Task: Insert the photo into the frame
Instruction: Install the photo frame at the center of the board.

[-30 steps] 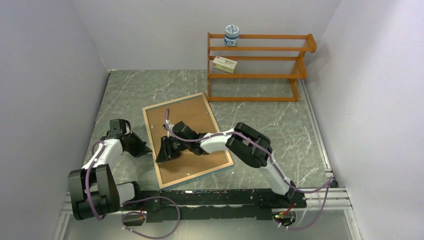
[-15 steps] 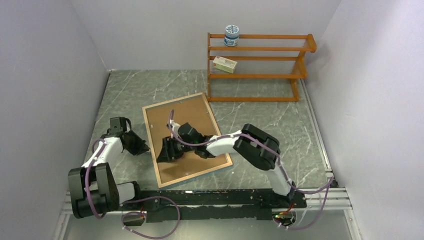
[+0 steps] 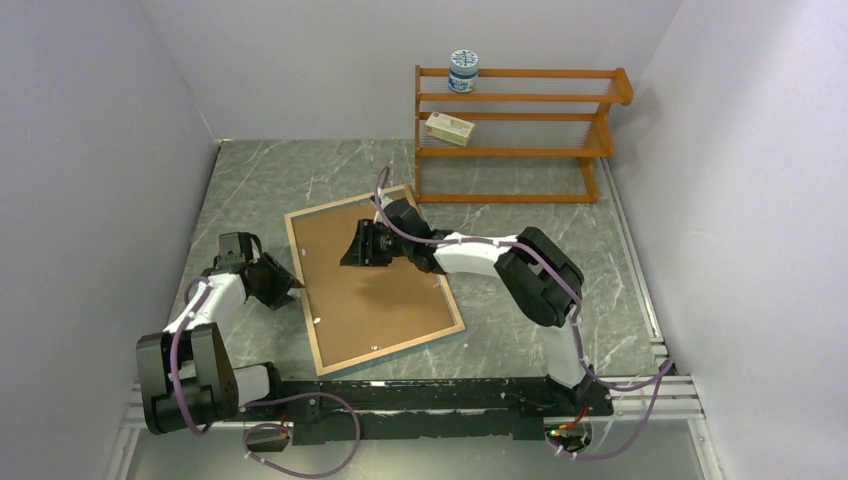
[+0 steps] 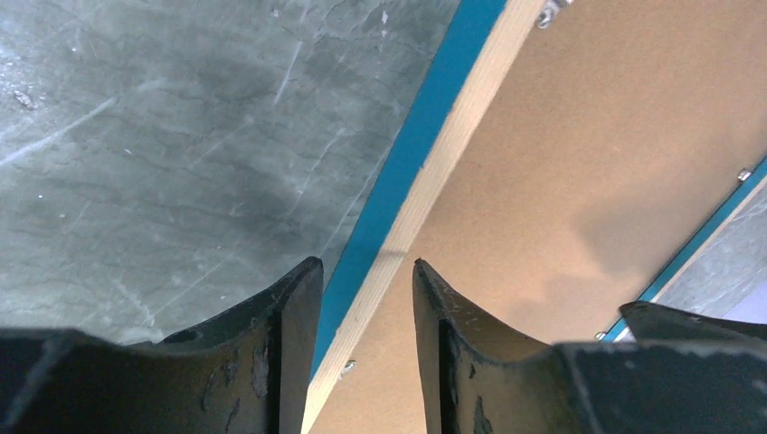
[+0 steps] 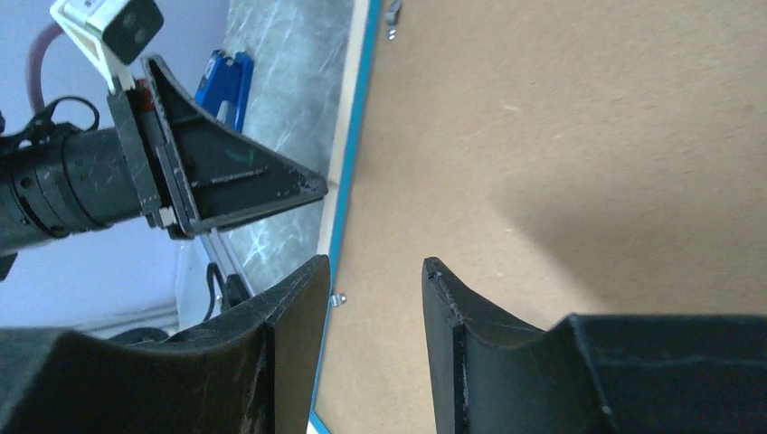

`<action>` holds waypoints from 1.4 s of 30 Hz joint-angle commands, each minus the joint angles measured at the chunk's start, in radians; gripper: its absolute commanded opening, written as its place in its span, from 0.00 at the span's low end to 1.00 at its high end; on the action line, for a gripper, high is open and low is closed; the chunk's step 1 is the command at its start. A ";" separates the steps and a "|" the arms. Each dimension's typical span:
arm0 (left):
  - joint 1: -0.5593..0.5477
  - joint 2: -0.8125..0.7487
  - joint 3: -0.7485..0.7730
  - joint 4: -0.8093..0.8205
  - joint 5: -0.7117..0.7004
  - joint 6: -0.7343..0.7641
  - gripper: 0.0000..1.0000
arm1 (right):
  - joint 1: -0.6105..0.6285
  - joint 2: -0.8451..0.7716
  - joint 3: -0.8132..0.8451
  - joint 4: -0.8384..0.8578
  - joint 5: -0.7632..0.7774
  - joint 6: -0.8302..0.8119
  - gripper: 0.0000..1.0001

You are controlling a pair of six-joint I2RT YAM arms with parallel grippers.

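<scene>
The frame [image 3: 392,349] lies face down on the table, its blue edge and wood rim [image 4: 434,172] around a brown backing board [image 3: 375,295]. The photo is hidden. My left gripper [image 3: 290,283] is at the frame's left edge, open; in the left wrist view the rim runs between its fingertips [image 4: 362,264]. My right gripper [image 3: 347,258] hovers open over the upper part of the backing board [image 5: 561,136], with nothing between its fingers [image 5: 373,260]. The left gripper [image 5: 307,188] also shows in the right wrist view, by the frame's edge [image 5: 348,163].
An orange-brown shelf rack [image 3: 515,130] stands at the back right, holding a white-and-blue jar [image 3: 463,70] and a small box [image 3: 449,129]. Walls close in the table on the left, back and right.
My right gripper has moved from the lower left of the backing board up to its top part. The left gripper has opened at the frame's left edge.
</scene>
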 commanded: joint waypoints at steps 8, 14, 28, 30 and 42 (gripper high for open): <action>-0.001 0.130 -0.016 0.058 0.091 0.023 0.21 | 0.001 0.148 0.238 -0.208 -0.022 -0.021 0.44; -0.001 0.094 -0.047 0.028 0.079 0.024 0.16 | 0.012 0.265 0.384 -0.214 0.040 -0.001 0.42; -0.015 0.066 -0.011 -0.063 0.011 0.016 0.18 | 0.022 0.591 0.860 -0.417 0.117 -0.064 0.43; -0.014 0.054 -0.010 -0.069 0.001 0.014 0.18 | 0.022 0.621 0.901 -0.433 0.092 -0.060 0.43; -0.015 0.040 -0.001 -0.090 -0.019 0.012 0.18 | 0.053 0.687 0.950 -0.408 0.014 -0.039 0.41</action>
